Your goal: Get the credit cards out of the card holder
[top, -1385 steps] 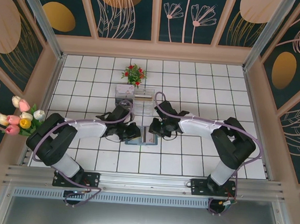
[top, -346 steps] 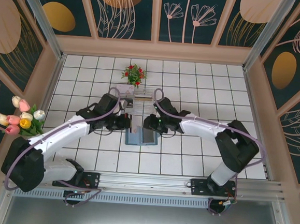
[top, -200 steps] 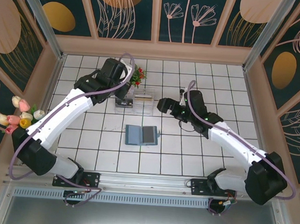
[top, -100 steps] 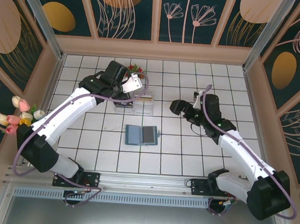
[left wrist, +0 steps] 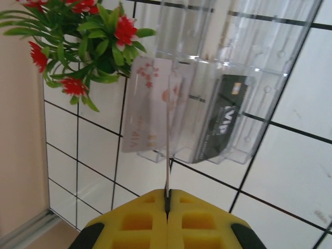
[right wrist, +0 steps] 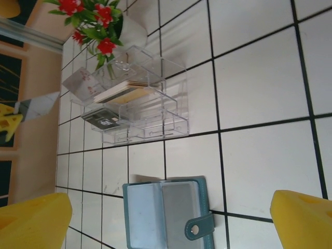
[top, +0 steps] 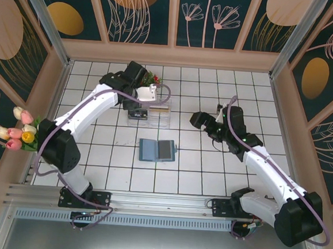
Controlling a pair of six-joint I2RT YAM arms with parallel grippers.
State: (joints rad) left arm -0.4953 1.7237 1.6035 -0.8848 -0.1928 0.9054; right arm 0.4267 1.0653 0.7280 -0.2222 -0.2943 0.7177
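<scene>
The teal card holder [top: 157, 150] lies open and flat on the tiles, a grey card [right wrist: 179, 210] showing in its right-hand slot. My left gripper [top: 152, 94] hovers over the clear acrylic rack [top: 150, 115]. It is shut on a thin credit card [left wrist: 167, 150], seen edge-on and pointing down at the rack. The rack holds a pale blossom-print card [left wrist: 148, 111], a dark VIP card [left wrist: 220, 122] and a tan stack [right wrist: 127, 92]. My right gripper [top: 197, 119] hangs open to the right of the rack, above the tiles, with nothing between its yellow fingers [right wrist: 303, 218].
A small pot of red flowers [top: 148, 80] stands just behind the rack, close to my left gripper. A bunch of tulips [top: 25, 128] lies at the left wall. Wooden walls ring the tiled floor.
Both grippers have left the card holder. The left one rose and carried a card back over the acrylic rack. The right one drew off to the right and has held still lately.
</scene>
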